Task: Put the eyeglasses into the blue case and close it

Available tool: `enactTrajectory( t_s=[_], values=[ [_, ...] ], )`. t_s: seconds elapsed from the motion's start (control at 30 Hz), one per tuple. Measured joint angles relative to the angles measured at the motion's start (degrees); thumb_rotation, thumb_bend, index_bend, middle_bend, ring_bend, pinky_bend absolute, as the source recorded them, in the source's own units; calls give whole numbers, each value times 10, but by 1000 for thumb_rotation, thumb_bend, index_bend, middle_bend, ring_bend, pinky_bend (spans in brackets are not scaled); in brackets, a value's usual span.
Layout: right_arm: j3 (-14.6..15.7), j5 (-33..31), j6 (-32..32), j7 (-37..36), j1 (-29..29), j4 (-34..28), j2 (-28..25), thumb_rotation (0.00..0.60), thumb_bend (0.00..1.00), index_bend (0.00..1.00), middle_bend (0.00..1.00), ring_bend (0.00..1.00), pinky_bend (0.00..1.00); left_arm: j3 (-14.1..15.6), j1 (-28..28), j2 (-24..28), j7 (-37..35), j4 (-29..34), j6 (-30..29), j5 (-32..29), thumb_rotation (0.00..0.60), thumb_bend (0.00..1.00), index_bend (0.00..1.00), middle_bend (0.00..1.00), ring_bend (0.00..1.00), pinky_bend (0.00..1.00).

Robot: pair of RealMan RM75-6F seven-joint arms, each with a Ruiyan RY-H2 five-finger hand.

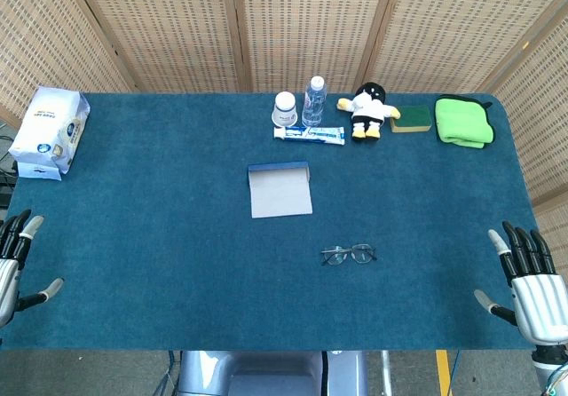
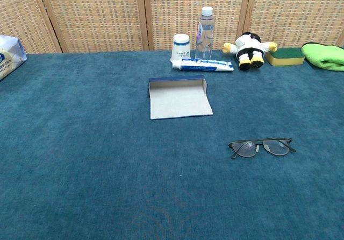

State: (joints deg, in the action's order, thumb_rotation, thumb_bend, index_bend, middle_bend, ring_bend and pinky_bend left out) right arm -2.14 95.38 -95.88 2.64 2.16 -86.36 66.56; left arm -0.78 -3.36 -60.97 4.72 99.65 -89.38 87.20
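Left hand (image 1: 16, 258): resting, fingers spread, holding nothing | Right hand (image 1: 530, 281): likewise | Eyeglasses (image 1: 348, 254): lying well left of right hand | Blue case (image 1: 280, 189): lying open beyond them

The tabletop (image 1: 160, 227) is teal felt. The case (image 1: 280, 189) shows a blue rim and grey lining. The eyeglasses (image 1: 348, 254) are dark-framed. A cloth (image 1: 464, 121) is bright green, the sponge (image 1: 411, 118) yellow-green, the plush toy (image 1: 368, 107) black, white and yellow.

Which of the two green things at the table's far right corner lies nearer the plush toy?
The sponge, green on top with a yellow base, lies right beside the plush toy; the bright green folded cloth lies beyond it.
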Motion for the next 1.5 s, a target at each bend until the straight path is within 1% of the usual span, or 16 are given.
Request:
enactTrajectory(
  t_s=[0.2,0.47,0.6,0.77,0.87,0.97,1.1,1.27,1.4,1.5],
  values=[
    [0,1,1,0,0,2,1,600,17,1,0,0,0,0,2,2,-5,0,-2,4,600,0,0,0,0,0],
    [0,-2,10,-1,2,5,3,600,53,31,0,0,0,-1,1,0,-6,-3,2,6,600,0,0,0,0,0],
    [-1,-4,24,-9,8,4,1,600,84,69,0,0,0,-1,2,1,-6,-2,-1,10,600,0,0,0,0,0],
    [3,-3,73,-30,32,-1,-2,600,125,145,0,0,0,0,3,0,-5,-2,0,12,600,0,0,0,0,0],
    [3,-2,115,-29,56,-3,-2,600,209,201,0,0,0,-1,4,-1,-5,-2,-2,15,600,0,0,0,0,0],
    [-3,-2,156,-9,88,-11,2,600,252,251,0,0,0,-2,5,-3,-3,-1,-4,14,600,0,0,0,0,0],
    [-12,-2,203,27,128,-21,13,600,260,305,0,0,0,-4,7,-4,-3,-1,-4,10,600,0,0,0,0,0],
    [-15,7,249,84,163,-15,47,600,262,344,0,0,0,-10,7,-7,-2,-3,-5,2,600,0,0,0,0,0],
    [-17,2,297,129,192,4,88,600,312,354,0,0,0,-10,8,-8,0,-3,-5,0,600,0,0,0,0,0],
    [-22,-13,326,159,212,23,117,600,345,355,0,0,0,-10,8,-8,2,-2,-2,-3,600,0,0,0,0,0]
  ],
)
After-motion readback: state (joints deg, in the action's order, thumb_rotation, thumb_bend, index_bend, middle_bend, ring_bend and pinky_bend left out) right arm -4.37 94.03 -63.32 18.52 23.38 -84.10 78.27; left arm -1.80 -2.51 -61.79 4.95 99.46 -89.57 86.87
